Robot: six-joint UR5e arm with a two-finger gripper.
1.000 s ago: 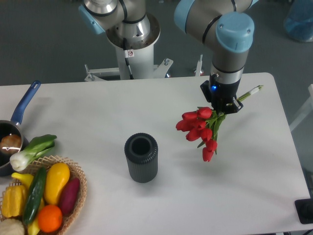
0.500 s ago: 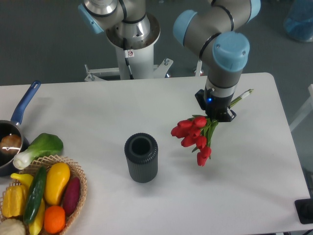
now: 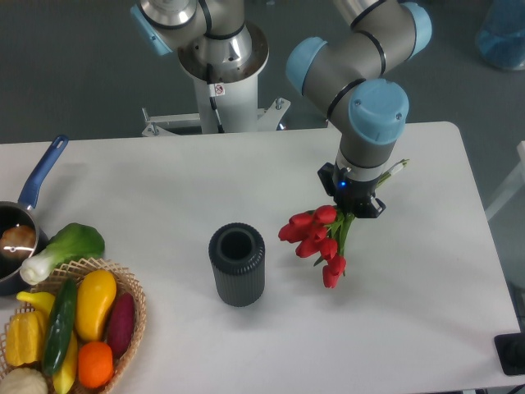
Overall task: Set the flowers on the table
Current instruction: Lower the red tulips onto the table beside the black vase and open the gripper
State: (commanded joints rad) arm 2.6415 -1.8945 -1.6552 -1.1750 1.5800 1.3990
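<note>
**A:** Where are the flowers (image 3: 316, 240) at this moment?

**B:** They hang from the gripper (image 3: 354, 205), right of centre over the white desk (image 3: 164, 180). The jaws are clamped on the green stems. The red buds droop down and to the left, and the stem ends stick out to the upper right, past the arm's wrist. I cannot tell whether the lowest bud touches the desk or hangs just above it.

**A:** What else is nearby?

**B:** A dark ribbed vase (image 3: 237, 264) stands upright to the left of the buds, near but apart from them. Far left sit a basket (image 3: 131, 316) of vegetables, a leek (image 3: 57, 252) and a pot (image 3: 16, 238) with a blue handle.

**A:** How should the placing be done well?

**B:** As I judge it, the bunch should go down slowly onto the bare patch to the right of the vase, tipped flatter so the stems and buds lie along the desk. The jaws should part only once the bunch rests there, so it does not drop or roll. Keeping to the right avoids knocking the vase.
</note>
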